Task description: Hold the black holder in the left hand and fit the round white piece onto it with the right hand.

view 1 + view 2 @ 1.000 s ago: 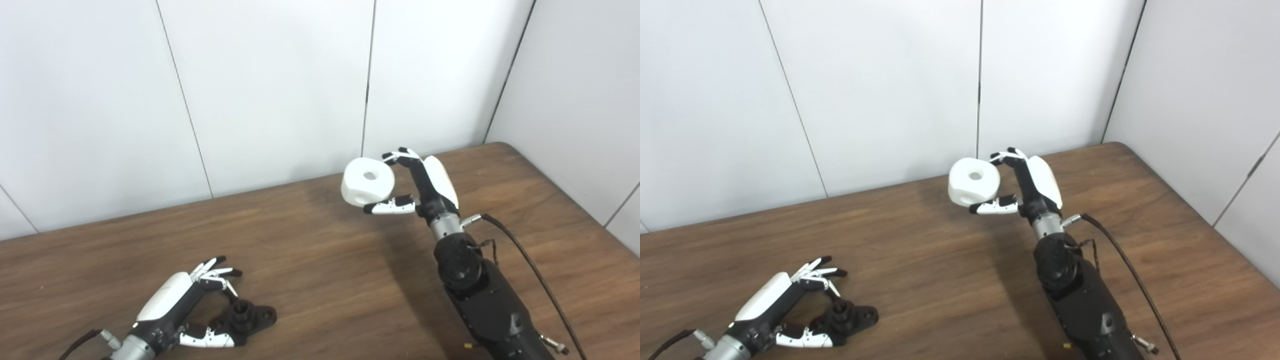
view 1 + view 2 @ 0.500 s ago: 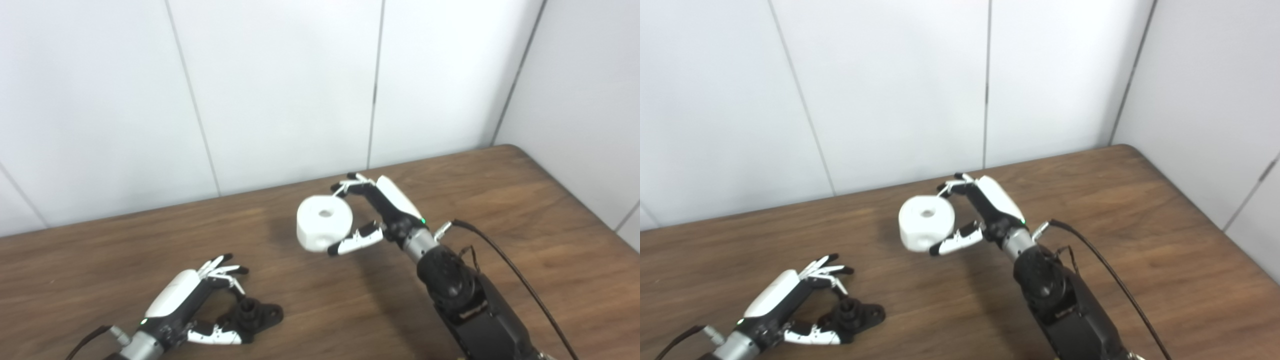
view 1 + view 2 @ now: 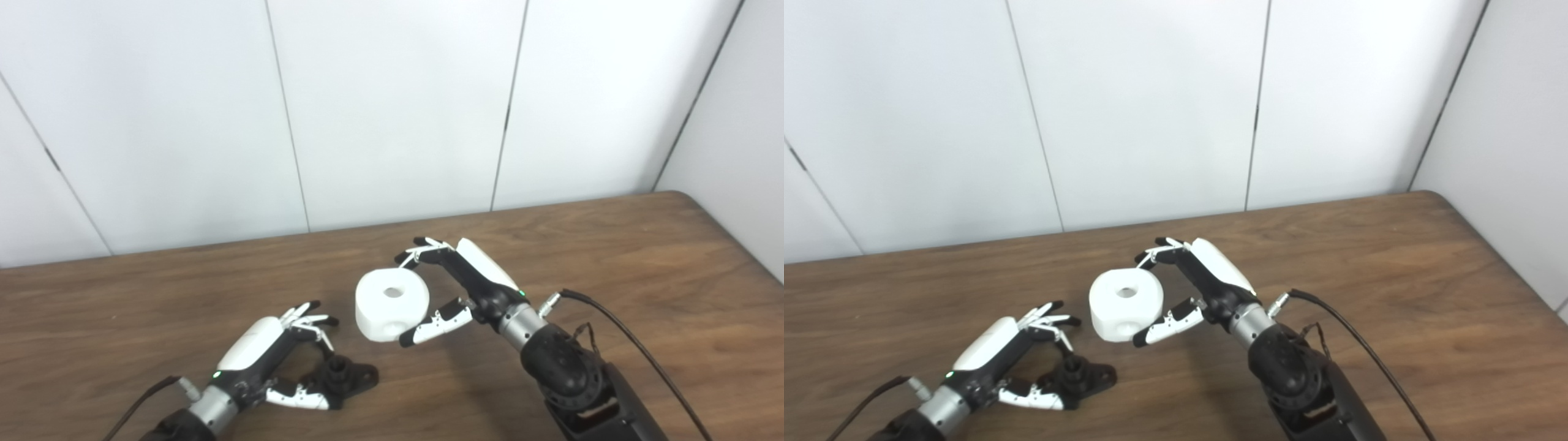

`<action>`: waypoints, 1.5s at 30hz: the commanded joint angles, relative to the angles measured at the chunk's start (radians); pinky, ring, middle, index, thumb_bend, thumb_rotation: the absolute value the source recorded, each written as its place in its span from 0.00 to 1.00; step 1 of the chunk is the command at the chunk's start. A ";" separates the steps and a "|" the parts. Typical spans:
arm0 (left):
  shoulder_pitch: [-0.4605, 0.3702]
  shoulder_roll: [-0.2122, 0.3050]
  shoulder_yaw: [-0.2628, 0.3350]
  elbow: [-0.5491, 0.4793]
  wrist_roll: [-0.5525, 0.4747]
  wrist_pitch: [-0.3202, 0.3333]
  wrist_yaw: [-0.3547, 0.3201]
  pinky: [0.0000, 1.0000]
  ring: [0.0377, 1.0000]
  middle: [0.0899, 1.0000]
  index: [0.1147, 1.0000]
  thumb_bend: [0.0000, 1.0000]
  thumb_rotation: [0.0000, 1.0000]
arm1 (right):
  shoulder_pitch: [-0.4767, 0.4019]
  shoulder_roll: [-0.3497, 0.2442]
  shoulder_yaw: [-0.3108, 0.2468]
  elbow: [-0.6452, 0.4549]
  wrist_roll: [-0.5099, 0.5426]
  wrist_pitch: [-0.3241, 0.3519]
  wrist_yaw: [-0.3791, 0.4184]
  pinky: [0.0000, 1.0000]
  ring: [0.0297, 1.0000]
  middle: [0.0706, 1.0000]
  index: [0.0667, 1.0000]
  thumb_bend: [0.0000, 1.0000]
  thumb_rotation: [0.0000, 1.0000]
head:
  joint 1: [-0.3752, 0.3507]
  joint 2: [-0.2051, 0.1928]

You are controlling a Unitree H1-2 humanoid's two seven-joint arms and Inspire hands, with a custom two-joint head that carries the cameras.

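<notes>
Both views alike: right hand (image 3: 471, 288) pinches white piece (image 3: 392, 304); left hand (image 3: 269, 358) clasps black holder (image 3: 343, 376).

Bright, even overhead light; soft shadows on table (image 3: 643, 257); slightly soft focus, no glare.

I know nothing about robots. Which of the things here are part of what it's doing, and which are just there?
Part of the job:
- black holder, on the table in the left hand
- round white piece, held up in the right hand

Just there:
- wooden table
- black cable on the right arm
- white wall panels
</notes>
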 commanded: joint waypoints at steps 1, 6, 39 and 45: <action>0.001 -0.002 -0.021 0.015 0.042 0.027 -0.011 1.00 1.00 0.85 0.41 0.52 0.05 | -0.045 0.012 -0.001 -0.045 0.010 -0.012 0.003 1.00 0.95 0.77 0.44 0.52 0.14 | 0.010 0.001; -0.003 -0.006 -0.031 0.024 0.048 0.033 -0.003 1.00 1.00 0.85 0.41 0.52 0.05 | -0.050 0.026 0.004 -0.059 0.013 -0.007 0.023 1.00 0.96 0.78 0.44 0.53 0.14 | 0.023 0.002; 0.006 -0.027 -0.042 -0.018 0.042 0.049 0.009 1.00 1.00 0.85 0.41 0.52 0.05 | -0.028 0.044 0.045 -0.051 0.005 -0.026 0.075 1.00 0.95 0.78 0.44 0.53 0.14 | 0.094 0.035; 0.009 -0.025 -0.042 -0.044 0.043 0.077 -0.001 1.00 1.00 0.86 0.41 0.52 0.05 | -0.024 0.051 0.060 -0.021 -0.003 -0.041 0.066 1.00 0.95 0.78 0.44 0.53 0.14 | 0.100 0.038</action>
